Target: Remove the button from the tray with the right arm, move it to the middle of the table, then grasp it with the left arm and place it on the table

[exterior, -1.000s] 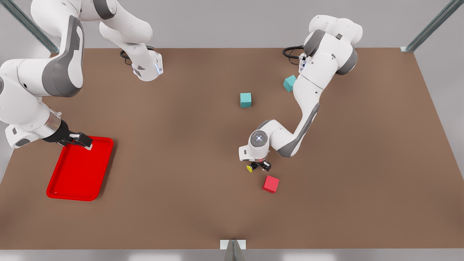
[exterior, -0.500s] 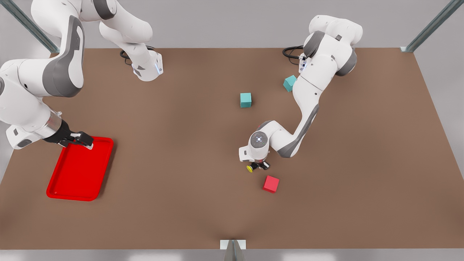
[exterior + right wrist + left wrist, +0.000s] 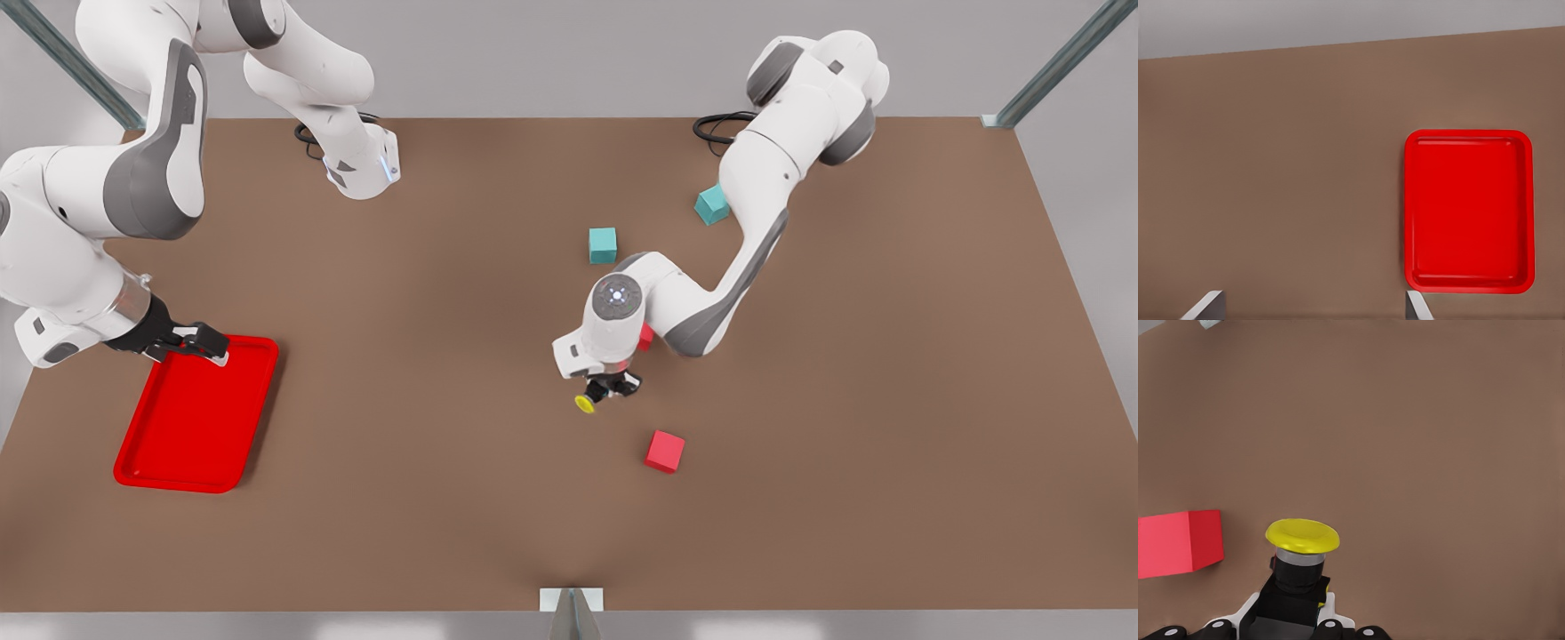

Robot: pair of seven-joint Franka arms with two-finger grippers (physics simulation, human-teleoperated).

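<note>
The button (image 3: 585,403), a black body with a yellow cap, hangs sideways in my left gripper (image 3: 612,388) near the middle of the table (image 3: 427,293). In the left wrist view the button (image 3: 1302,540) sticks out from between the fingers, which are shut on its dark body. At the front view's left the red tray (image 3: 196,418) lies with nothing in it. My right gripper (image 3: 194,343) hovers over its far edge, open. The right wrist view looks down on the tray (image 3: 1469,210), to the right of the gap between the two spread fingertips (image 3: 1206,304).
A red cube (image 3: 665,451) lies close to the held button, toward the front view's right, and shows as the red cube (image 3: 1178,543) in the left wrist view. Two teal cubes (image 3: 603,245) (image 3: 710,204) sit farther back. Another red piece (image 3: 645,338) peeks from behind the left wrist.
My left arm has carried the button toward the front view's left and a little farther from the red cube. The right gripper has stayed over the tray's edge.
</note>
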